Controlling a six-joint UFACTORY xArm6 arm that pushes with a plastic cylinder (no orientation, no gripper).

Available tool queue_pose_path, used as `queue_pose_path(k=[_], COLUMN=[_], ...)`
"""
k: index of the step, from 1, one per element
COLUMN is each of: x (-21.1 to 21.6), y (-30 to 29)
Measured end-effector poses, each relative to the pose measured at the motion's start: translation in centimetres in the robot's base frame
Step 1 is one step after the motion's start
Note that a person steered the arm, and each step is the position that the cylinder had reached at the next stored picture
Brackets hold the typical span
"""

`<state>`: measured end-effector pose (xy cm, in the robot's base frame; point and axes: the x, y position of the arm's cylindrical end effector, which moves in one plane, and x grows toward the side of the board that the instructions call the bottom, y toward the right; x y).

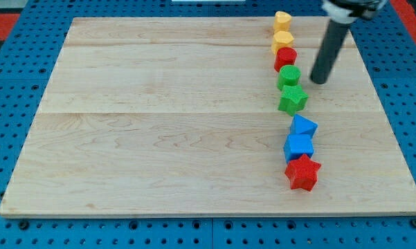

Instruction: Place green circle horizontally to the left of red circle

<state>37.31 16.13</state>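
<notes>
The green circle (pixel 288 75) lies on the wooden board (pixel 159 117) at the upper right, just below the red circle (pixel 285 57) and touching it. A green star (pixel 292 99) sits right under the green circle. My tip (pixel 319 81) stands on the board a short way to the right of the green circle, not touching it. The dark rod rises from there toward the view's top right.
Two yellow blocks (pixel 282 21) (pixel 282 40) stand in a column above the red circle. Lower down are a blue triangle-like block (pixel 303 126), a blue cube (pixel 298 146) and a red star (pixel 302 172). The board's right edge is near the rod.
</notes>
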Motion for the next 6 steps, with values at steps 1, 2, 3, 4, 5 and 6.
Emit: queue_pose_path(k=[1,2,3,4,5,6], x=[0.7,-0.1,-3.1,-5.0,-6.7,-6.6], y=[-10.0,-18.3,-18.8,-13.1,-19.3,-28.5])
